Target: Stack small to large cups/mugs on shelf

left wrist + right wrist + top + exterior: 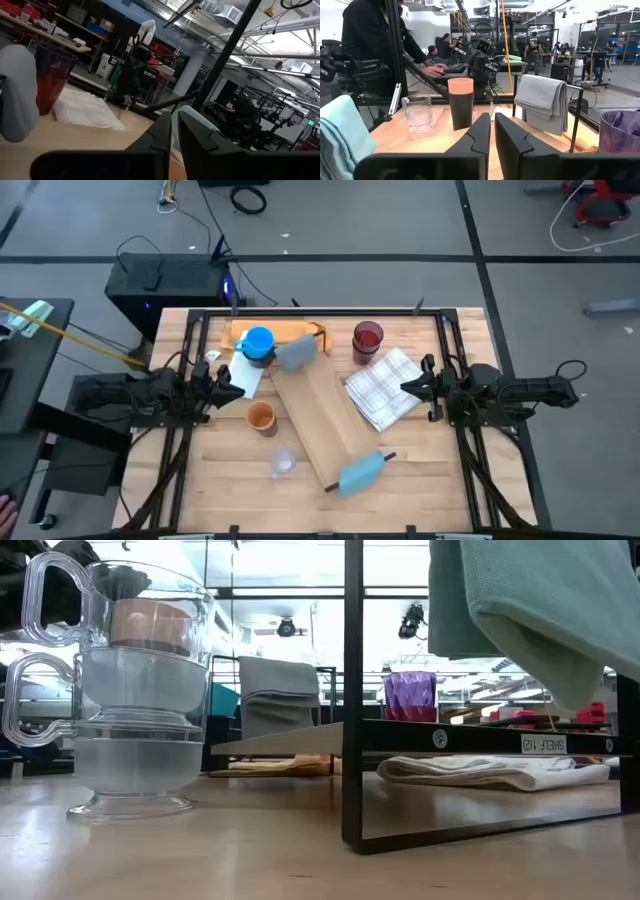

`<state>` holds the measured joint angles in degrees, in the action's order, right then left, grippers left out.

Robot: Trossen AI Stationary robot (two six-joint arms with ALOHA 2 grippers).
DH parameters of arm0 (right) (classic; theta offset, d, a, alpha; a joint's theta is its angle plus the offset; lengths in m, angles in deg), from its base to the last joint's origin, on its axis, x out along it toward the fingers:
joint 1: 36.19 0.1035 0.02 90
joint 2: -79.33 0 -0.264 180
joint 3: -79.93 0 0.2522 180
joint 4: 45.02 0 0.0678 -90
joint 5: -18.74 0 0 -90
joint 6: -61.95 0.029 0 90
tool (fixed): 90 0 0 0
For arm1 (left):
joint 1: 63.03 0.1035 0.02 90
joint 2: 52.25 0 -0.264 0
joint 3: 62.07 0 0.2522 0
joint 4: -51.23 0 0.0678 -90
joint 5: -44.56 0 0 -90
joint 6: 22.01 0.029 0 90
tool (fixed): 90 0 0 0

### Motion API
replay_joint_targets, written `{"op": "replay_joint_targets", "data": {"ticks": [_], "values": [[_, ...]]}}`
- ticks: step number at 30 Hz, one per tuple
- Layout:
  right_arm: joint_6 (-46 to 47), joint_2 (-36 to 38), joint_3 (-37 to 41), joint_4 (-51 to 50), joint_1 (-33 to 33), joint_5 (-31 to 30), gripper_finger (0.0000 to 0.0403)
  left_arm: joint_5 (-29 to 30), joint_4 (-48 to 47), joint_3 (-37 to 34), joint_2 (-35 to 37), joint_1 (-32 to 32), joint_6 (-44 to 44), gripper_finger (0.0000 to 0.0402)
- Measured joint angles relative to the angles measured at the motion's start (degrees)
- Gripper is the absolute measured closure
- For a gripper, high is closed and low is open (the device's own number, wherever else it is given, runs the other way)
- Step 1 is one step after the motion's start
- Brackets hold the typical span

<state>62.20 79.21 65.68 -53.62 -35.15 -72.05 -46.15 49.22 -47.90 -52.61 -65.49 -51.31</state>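
The shelf [322, 412], a pale plank, stands slantwise on black legs on the table, with a grey piece [296, 353] at its far end and a blue piece [360, 472] at its near end. A bright blue mug [258, 344] sits on a dark one at the far left. A dark cup with an orange rim [261, 417] and a clear glass [284, 462] stand left of the plank; both also show in the right wrist view [460, 102] [418, 114]. A purple tumbler [368, 342] stands at the far side. My left gripper [238, 384] and my right gripper [406, 387] are shut and empty, on either side of the plank.
An orange-brown folded cloth lies behind the blue mug. A white checked cloth [384, 388] lies in front of my right gripper. A black frame runs round the table [300, 510]. A person in black [375, 40] stands beyond the table's left side.
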Motion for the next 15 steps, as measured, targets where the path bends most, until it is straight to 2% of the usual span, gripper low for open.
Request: {"op": "replay_joint_targets", "data": {"ticks": [15], "values": [[0.0,0.0,0.0,0.0,0.0,0.0,0.0371,0.0,0.0,0.0,0.0,0.0,0.0,0.0369]]}}
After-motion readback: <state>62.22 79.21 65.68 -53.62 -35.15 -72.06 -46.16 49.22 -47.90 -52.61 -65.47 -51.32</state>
